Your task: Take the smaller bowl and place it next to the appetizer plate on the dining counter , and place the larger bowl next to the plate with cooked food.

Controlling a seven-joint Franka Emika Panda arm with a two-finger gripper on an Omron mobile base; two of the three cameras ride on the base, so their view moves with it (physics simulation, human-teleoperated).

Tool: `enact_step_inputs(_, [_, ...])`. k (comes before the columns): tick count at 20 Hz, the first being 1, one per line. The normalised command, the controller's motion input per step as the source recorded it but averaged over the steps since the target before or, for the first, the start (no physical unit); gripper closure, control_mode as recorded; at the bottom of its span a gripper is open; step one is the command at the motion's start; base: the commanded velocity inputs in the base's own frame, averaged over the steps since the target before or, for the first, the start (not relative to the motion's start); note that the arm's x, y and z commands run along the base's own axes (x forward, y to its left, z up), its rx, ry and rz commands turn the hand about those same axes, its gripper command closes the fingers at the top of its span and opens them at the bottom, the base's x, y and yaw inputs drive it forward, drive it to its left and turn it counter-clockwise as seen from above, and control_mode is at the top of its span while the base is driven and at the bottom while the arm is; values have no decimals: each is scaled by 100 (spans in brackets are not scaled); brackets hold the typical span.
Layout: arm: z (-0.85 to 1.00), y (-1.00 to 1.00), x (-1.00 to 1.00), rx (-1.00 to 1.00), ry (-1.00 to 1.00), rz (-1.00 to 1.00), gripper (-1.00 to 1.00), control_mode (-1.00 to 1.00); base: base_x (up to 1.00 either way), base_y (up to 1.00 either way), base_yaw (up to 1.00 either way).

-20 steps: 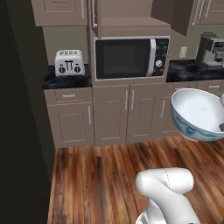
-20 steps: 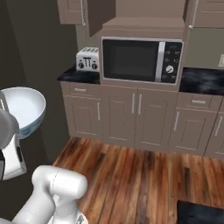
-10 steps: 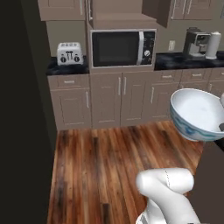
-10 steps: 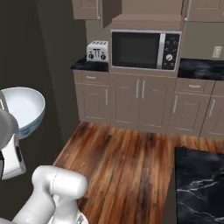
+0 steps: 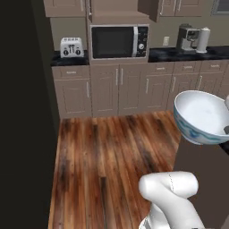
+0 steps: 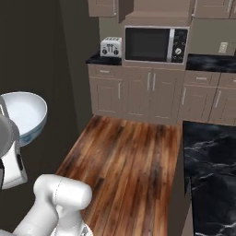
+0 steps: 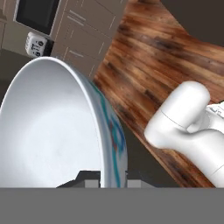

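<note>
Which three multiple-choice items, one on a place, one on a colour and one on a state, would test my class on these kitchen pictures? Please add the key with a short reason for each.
1. Where does the toaster stand?
A. on the dark counter left of the microwave
B. on the wood floor
C. on top of the microwave

2. What colour is the pattern on the outside of the smaller bowl?
A. red
B. blue
C. yellow

3. In what state is the gripper?
A. wide open above the bowl
B. shut on nothing
C. shut on the bowl's rim

Key: 1 A, both base views show it on the counter beside the microwave. 2 B, blue marks run around the bowl's white wall. 3 C, the hand view shows the rim between the fingertips and the bowl carried in the air.
</note>
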Motion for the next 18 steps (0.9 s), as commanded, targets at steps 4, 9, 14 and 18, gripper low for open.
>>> enact_step_inputs(4, [0,0,0,0,0,0,100,100,-100,0,0])
enact_step_inputs(9, [0,0,0,0,0,0,100,100,-100,0,0])
enact_step_inputs(14, [0,0,0,0,0,0,100,100,-100,-52,0])
enact_step_inputs(18, [0,0,0,0,0,0,100,100,-74,-100,-4])
